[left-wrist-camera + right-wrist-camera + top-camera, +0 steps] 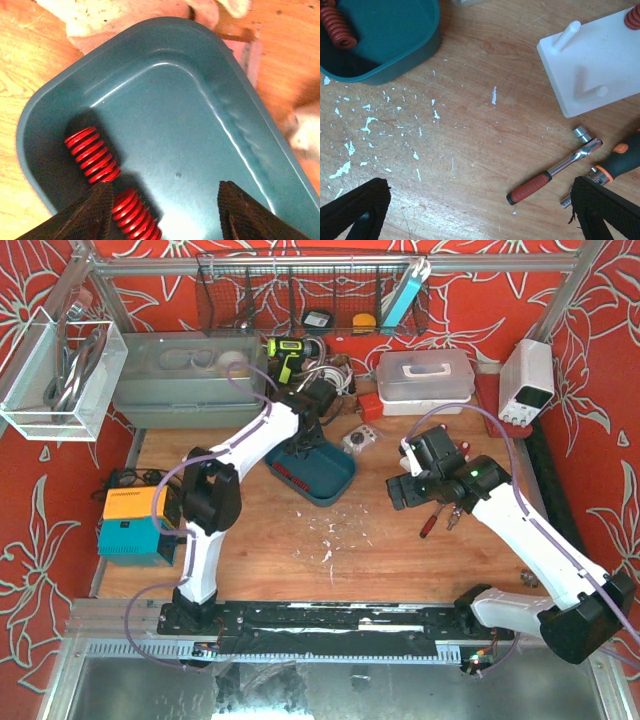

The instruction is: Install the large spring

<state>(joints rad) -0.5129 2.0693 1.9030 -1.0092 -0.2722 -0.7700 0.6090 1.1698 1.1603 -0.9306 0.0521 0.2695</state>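
Note:
Two red coil springs lie end to end in the near-left corner of a teal tray (210, 115): one (92, 155) in full view, the other (132, 215) right beside my left finger (95, 210). My left gripper (162, 212) is open low over the tray floor and holds nothing; it also shows in the top view (300, 445). My right gripper (480, 215) is open and empty above bare wood. A white peg block (600, 65) with two free pegs and a red spring (634, 17) on its far corner lies ahead right of it.
A ratchet with a red grip (555, 170) and an orange-collared screwdriver (620, 160) lie near my right finger (605, 210). White flakes litter the wood (365, 125). The tray (315, 475) sits mid-table. Bins (190, 380), a clear box (425, 380) and a power supply (525, 380) line the back.

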